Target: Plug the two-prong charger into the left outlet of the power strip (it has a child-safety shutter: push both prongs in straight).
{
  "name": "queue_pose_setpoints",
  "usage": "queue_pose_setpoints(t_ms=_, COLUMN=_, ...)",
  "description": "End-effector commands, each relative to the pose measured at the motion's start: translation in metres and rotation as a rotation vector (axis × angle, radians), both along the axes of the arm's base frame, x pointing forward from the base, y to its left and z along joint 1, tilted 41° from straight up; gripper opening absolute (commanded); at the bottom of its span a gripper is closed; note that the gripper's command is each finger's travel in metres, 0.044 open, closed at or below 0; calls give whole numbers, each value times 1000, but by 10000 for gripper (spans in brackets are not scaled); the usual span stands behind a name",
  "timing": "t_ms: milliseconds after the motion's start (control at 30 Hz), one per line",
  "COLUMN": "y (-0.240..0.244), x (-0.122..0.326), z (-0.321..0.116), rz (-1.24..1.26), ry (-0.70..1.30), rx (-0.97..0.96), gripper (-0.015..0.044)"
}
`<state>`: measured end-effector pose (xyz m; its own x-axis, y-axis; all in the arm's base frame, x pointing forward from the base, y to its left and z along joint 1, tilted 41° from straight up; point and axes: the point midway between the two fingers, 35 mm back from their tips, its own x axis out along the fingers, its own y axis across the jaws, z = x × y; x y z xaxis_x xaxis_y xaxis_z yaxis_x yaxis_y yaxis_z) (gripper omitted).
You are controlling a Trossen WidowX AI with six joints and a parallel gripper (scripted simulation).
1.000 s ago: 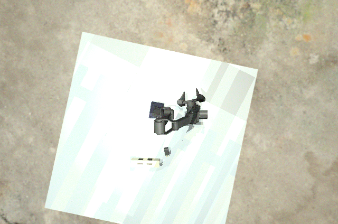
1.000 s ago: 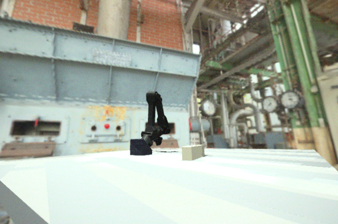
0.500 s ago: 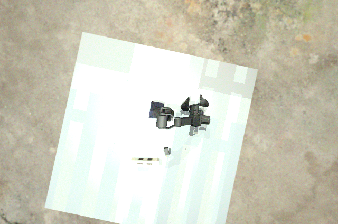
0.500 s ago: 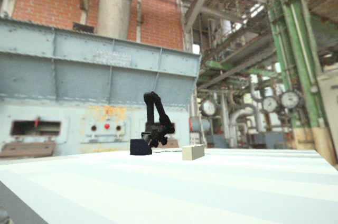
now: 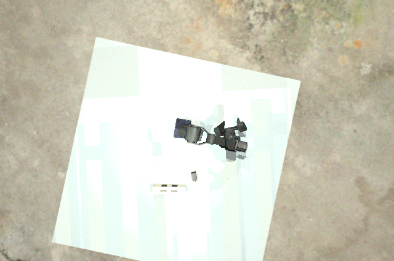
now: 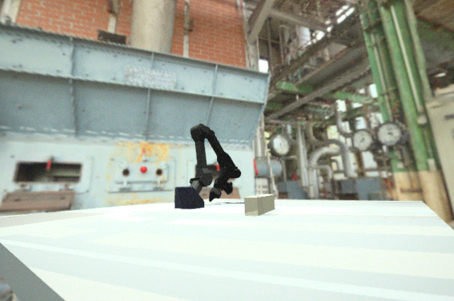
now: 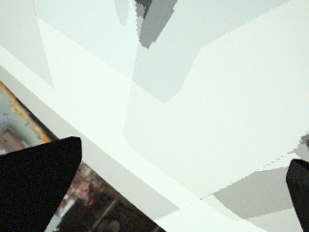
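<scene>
Charger (image 5: 194, 176): small dark block, lying on the white table (image 5: 111, 220) (image 6: 220, 260) (image 7: 232, 97), just beside the near end of the power strip (image 5: 168, 188) (image 6: 259, 205), not plugged in. Prongs too small to make out. Claw (image 5: 231, 123) (image 6: 220, 195) (image 7: 185, 160) spread wide, nothing between its fingertips, well apart from the charger, on the other side of the arm (image 5: 210, 138) (image 6: 220, 150). Looks like pre-grasp; task barely begun.

Risks: the wrist view shows neither charger nor strip, so a blind reach could come down off-centre and knock the charger over or away. Strip sits close by; a wide-spread finger may bump it on the way down and shift the outlets. Charger lies slightly askew to the strip, so a crooked grip would likely carry into a crooked push, one prong first, shutter staying shut. Weak grip might let it slip back under the push. Wrong outlet also possible, the two dark patches being close together.

Around: dark blue base block (image 5: 178, 122) (image 6: 189, 198) under the arm, off the path. Nothing seen standing between claw and charger besides the arm's own links.
</scene>
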<state>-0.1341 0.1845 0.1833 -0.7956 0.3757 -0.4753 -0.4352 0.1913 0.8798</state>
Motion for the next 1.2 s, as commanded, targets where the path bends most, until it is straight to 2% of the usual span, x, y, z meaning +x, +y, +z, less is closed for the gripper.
queue_pose_setpoints(t_ms=0, y=10, x=11, z=3, rz=-46, ry=-25, rx=23, gripper=440)
queue_pose_setpoints(t_ms=367, y=32, x=40, z=21, rz=-129, ry=-94, rx=150, gripper=440)
queue_pose_setpoints(t_ms=1167, y=67, x=113, z=32, rz=-372, ry=-234, rx=231, gripper=440)
